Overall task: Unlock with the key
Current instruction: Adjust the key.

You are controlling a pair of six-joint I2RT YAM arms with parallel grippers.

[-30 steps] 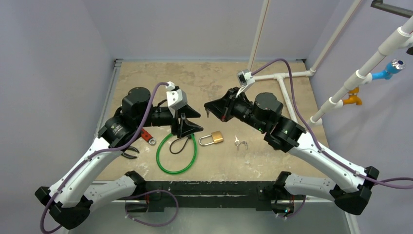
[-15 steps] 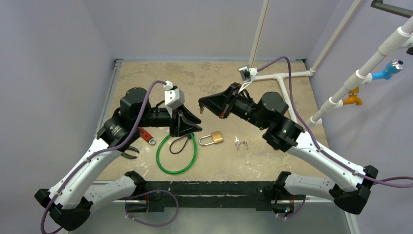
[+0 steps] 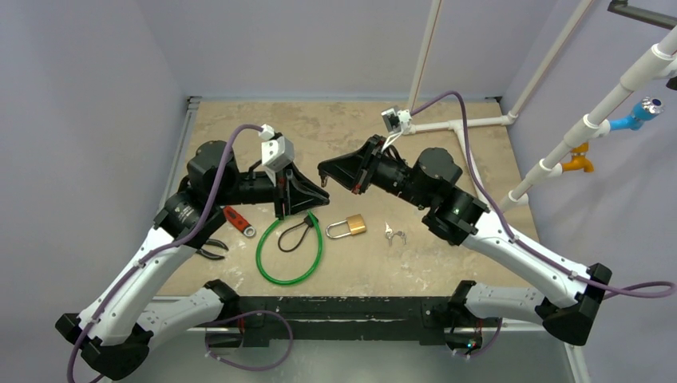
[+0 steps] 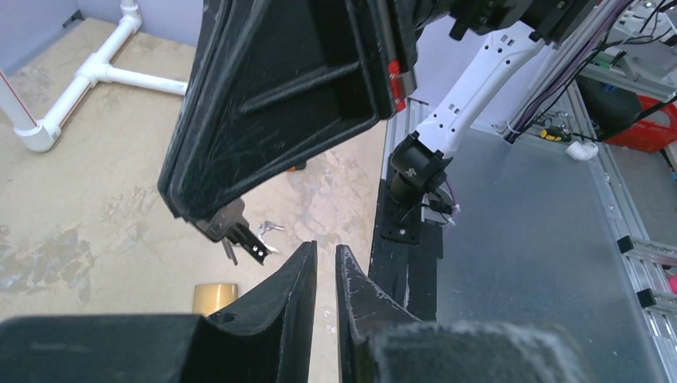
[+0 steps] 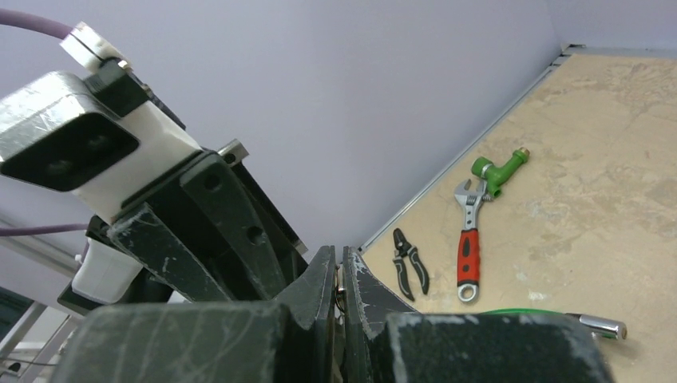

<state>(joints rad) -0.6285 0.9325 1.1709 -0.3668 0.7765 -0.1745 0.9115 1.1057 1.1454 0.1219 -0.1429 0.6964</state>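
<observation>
Pinching the key (image 4: 239,237), the right gripper (image 3: 322,173) hangs above the padlock (image 3: 349,227). The padlock lies flat on the surface (image 3: 351,136), shackle toward the left arm and body toward the right. The left gripper (image 3: 319,204), nearly pressed together and empty, hovers nearer the shackle.

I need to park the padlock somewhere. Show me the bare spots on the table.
Bare: the far strip of table along the back wall, left of the white pipe; also the patch between padlock, keys and the near edge. Crowded: near left, with green cable, wrench, pliers.
</observation>
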